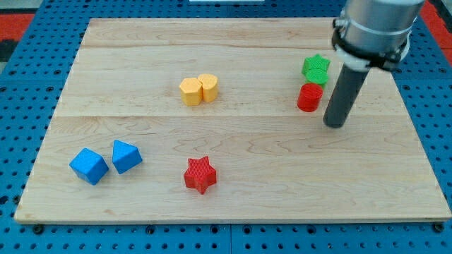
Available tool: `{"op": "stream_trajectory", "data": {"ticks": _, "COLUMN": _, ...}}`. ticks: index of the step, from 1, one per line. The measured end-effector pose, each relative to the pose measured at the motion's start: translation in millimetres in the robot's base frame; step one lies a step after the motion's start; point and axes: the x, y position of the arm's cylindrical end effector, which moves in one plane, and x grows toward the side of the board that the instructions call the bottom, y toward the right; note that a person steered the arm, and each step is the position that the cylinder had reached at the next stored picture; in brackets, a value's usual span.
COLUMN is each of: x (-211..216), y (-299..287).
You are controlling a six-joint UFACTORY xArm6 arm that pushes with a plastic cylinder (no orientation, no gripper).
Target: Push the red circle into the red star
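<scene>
Risk: my tip, rod only, no fingers to open or close, sits right of red circle block; off-centre push sends it wide of red star block.

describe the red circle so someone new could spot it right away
Start at the wooden board's right side, about halfway down the view, where my tip stands. Just left of the tip sits the red circle, a short round block touching the green circle above it. It is the only red piece there.

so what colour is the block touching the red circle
Green, directly above the red circle; camera view.
</scene>
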Motion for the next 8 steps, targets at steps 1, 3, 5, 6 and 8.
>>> {"op": "stream_trajectory", "data": {"ticks": 1, "x": -28.8, "y": -32.2}}
{"op": "stream_trajectory", "data": {"ticks": 3, "x": -70.1, "y": -67.3}}
{"op": "stream_trajectory", "data": {"ticks": 5, "x": -60.9, "y": -117.5}}
{"op": "stream_trajectory", "data": {"ticks": 6, "x": 31.4, "y": -156.2}}
{"op": "stream_trajectory", "data": {"ticks": 8, "x": 52.6, "y": -104.8}}
